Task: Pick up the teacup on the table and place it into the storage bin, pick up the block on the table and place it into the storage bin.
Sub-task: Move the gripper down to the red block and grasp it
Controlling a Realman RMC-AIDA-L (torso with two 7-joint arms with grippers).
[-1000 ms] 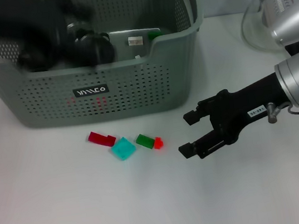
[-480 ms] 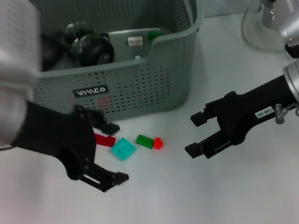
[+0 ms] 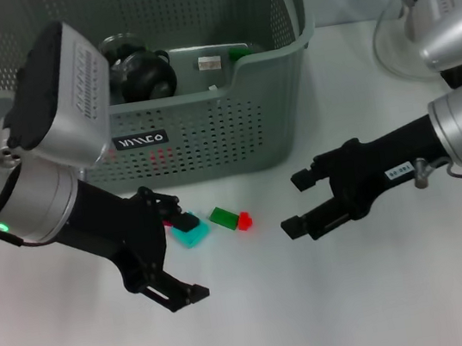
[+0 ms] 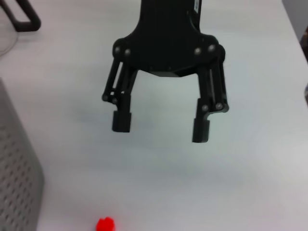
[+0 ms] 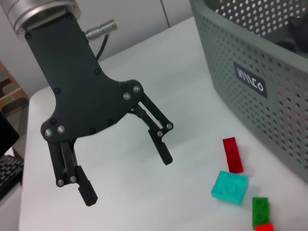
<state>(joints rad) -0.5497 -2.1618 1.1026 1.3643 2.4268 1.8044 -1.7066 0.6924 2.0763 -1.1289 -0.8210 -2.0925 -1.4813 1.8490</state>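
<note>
Both grippers hung over the table, holding nothing.
Left gripper (image 3: 180, 262) fingers gaped by the teal block (image 3: 191, 234); right gripper (image 3: 298, 204) fingers spread near the storage bin (image 3: 208, 137).

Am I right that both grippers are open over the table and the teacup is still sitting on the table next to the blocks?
Not quite. The left gripper and right gripper are both open over the table, but no teacup sits beside the blocks. The head view shows dark round items already inside the storage bin.

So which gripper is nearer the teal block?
Left. The left gripper hangs right over the teal block; the right gripper sits well off to its right.
</note>
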